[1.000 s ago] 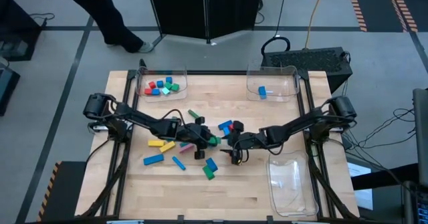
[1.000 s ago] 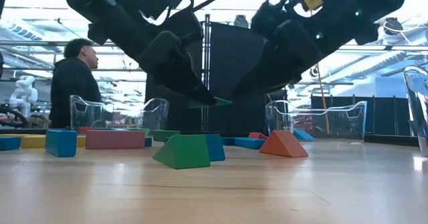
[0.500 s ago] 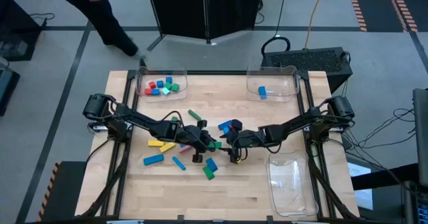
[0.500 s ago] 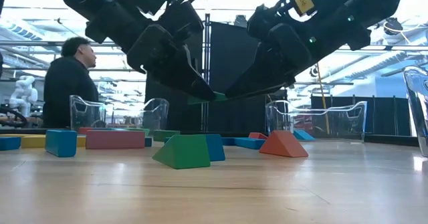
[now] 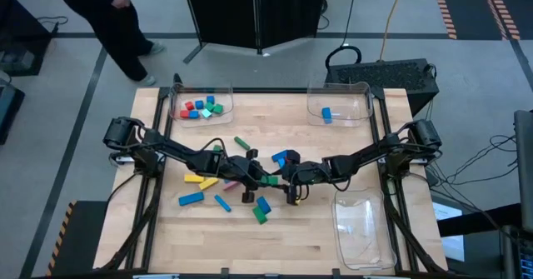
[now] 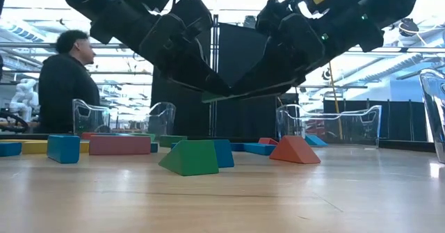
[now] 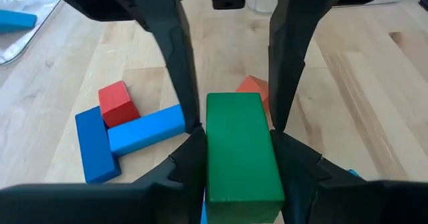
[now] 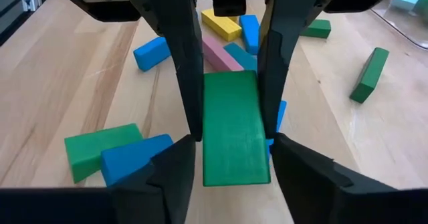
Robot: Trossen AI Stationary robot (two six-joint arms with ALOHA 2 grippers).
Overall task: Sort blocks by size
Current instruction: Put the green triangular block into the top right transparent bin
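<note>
High view: green block (image 5: 271,179) aloft mid-table, between left gripper (image 5: 260,177) and right gripper (image 5: 285,176), fingertips meeting; low view: long axis level, running gripper to gripper; wrist views: left clamped on one end; right astride the other, contact unclear.

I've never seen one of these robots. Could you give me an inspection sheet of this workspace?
Surface: wooden table, bare at the front.
Job's things: green block held in the air; other blocks loose mid-table, some already in trays.
Clutter: three clear trays at the table's edges.
Grippers: left gripper shut on the green block; right gripper has its fingers either side of it, not yet closed.
Cables: yellow cable on the floor behind.
Surroundings: person walking past behind the table.
</note>
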